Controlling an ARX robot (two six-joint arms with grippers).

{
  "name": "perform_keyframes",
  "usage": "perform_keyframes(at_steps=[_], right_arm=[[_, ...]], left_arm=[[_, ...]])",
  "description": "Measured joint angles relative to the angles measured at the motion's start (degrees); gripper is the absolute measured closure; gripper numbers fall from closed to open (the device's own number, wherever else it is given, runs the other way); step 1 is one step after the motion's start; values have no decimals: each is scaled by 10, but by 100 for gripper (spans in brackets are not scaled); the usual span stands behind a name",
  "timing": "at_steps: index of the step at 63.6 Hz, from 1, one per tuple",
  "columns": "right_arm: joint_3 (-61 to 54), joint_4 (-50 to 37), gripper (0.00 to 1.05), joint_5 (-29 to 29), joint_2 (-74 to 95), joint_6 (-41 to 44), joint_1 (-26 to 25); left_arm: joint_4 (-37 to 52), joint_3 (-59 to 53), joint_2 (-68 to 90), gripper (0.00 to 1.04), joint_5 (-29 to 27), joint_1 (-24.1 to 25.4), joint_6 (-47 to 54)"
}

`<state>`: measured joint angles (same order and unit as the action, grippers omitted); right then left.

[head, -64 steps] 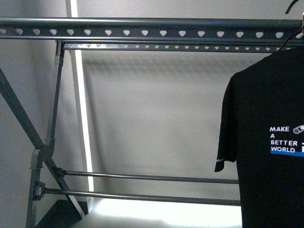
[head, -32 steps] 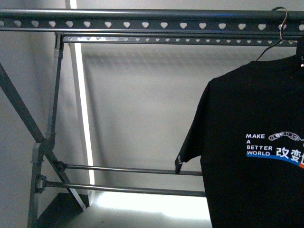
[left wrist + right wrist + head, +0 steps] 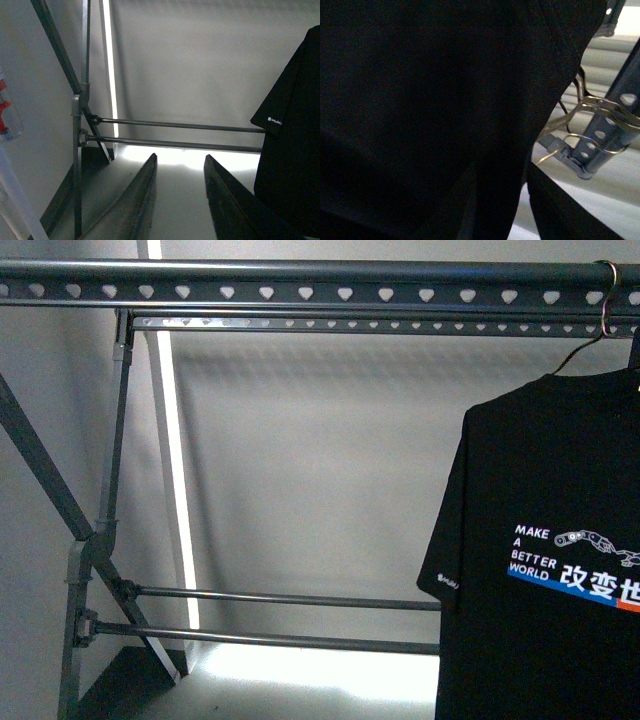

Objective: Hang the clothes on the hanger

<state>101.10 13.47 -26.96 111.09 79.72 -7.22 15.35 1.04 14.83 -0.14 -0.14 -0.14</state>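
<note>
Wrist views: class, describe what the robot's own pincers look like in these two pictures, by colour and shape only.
The left pincer shows as two long, dark, flat fingers that taper to blunt tips, with plain smooth faces. No cables, markings or pads can be made out. The right pincer shows two similar dark fingers, mostly lost against the black T-shirt, so little more can be told. No arm shows in the front view.

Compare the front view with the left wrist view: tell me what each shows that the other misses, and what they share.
Only the front view shows the rack's top rail with its heart-shaped holes, the wire hook over it, and the T-shirt's printed "MAKE A BETTER WORLD". Only the left wrist view shows the left gripper, open and empty. Both show the diagonal brace, the two thin lower bars and the shirt's sleeve.
</note>
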Motion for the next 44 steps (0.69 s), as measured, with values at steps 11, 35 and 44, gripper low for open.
perform_keyframes(at_steps=[11,35,44], right_arm=[[-75,-31,40,85,-72,-46,16],[-464,-248,7,401,-508,-611,27],[-646,-249,8,385,-722,-866,28]], left_arm=[[0,0,0,30,0,0,0],[0,0,0,7,0,0,0],[0,0,0,7,0,0,0]])
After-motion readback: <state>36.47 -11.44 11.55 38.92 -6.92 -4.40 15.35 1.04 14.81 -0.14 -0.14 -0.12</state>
